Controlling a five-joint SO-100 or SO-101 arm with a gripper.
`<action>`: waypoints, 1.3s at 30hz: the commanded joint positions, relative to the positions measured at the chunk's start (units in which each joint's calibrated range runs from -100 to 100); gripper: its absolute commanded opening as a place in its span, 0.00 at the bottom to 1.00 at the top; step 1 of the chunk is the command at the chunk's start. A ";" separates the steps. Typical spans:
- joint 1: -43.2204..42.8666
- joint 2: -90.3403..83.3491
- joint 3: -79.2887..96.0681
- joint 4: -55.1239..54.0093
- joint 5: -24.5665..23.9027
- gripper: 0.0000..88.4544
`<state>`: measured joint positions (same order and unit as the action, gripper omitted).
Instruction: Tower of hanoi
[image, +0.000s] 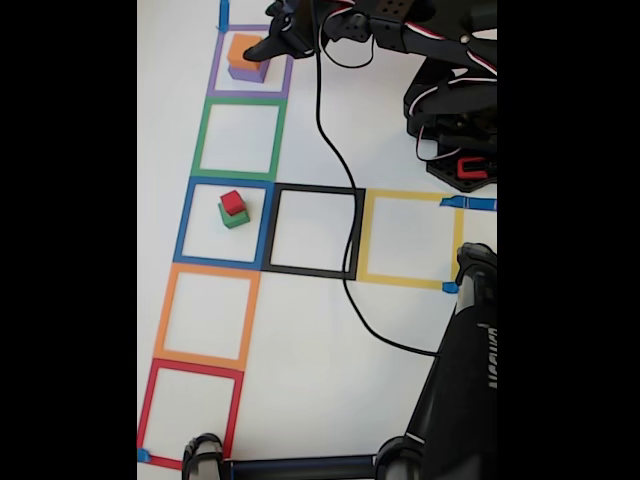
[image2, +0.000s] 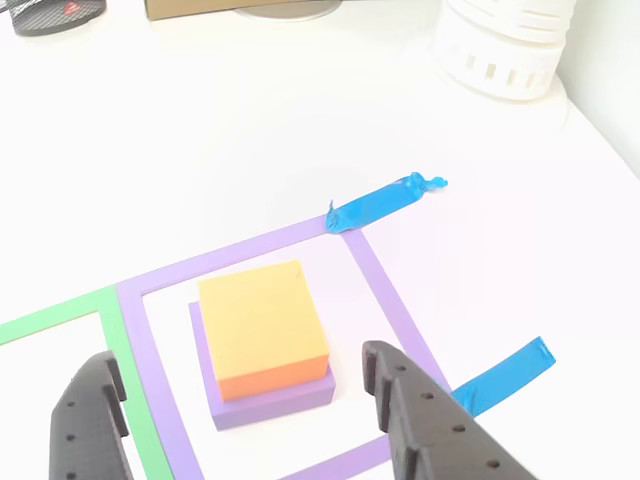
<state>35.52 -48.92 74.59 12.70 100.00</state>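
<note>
Fixed view: the end effector (image: 262, 47), fingers spread wide and empty, hangs by the orange block (image: 243, 50) stacked on purple (image: 247, 73) (red (image: 232, 202) tops green (image: 235, 217) two squares away), seemingly lined up to grasp.

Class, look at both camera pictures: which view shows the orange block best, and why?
The other view: the orange block appears close and large, sitting squarely on the purple block, between the open claw fingers. The fixed view shows it small and far away, beside the arm.
</note>
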 joint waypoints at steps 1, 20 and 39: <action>1.20 4.07 0.50 -8.81 0.00 0.32; 2.64 30.72 2.77 -40.47 0.00 0.29; 2.93 43.80 -1.86 -50.11 0.00 0.42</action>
<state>38.09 -6.46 75.83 -34.95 100.00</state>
